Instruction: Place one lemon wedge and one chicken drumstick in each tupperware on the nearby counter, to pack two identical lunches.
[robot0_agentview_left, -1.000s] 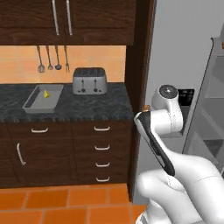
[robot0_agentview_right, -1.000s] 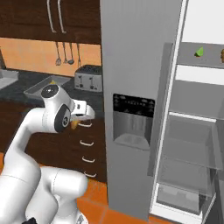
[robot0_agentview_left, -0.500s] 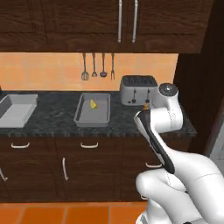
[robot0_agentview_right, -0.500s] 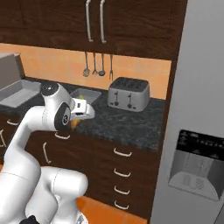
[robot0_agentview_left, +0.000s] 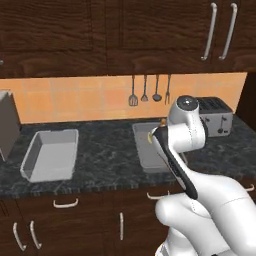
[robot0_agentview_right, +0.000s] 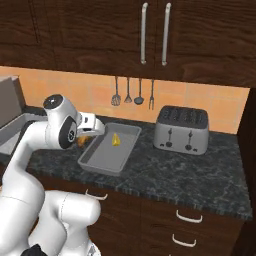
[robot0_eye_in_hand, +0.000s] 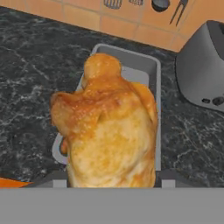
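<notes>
My gripper (robot0_eye_in_hand: 112, 180) is shut on a golden-brown chicken drumstick (robot0_eye_in_hand: 109, 131), which hangs over the near end of a grey tupperware (robot0_eye_in_hand: 131, 55) on the black marbled counter (robot0_eye_in_hand: 30, 65). From the right base view, the gripper (robot0_agentview_right: 91, 133) hovers at the left near corner of that tupperware (robot0_agentview_right: 100, 159), and a yellow lemon wedge (robot0_agentview_right: 116, 140) lies inside it. A second tupperware (robot0_agentview_left: 50, 155) sits further left on the counter, with nothing in it. The arm partly hides the right-hand tupperware (robot0_agentview_left: 145, 152) in the left base view.
A silver toaster (robot0_agentview_right: 181, 129) stands right of the tupperware. Kitchen utensils (robot0_agentview_right: 132, 93) hang on the orange tiled wall behind. Dark upper cabinets (robot0_agentview_right: 150, 35) hang overhead. A tall grey object (robot0_agentview_left: 7, 124) stands at the counter's far left. Drawers with silver handles (robot0_agentview_right: 189, 216) are below.
The base has driven left along the counter, so the fridge has left the views and the second tupperware has come in. The gripper has kept its hold on the drumstick.
</notes>
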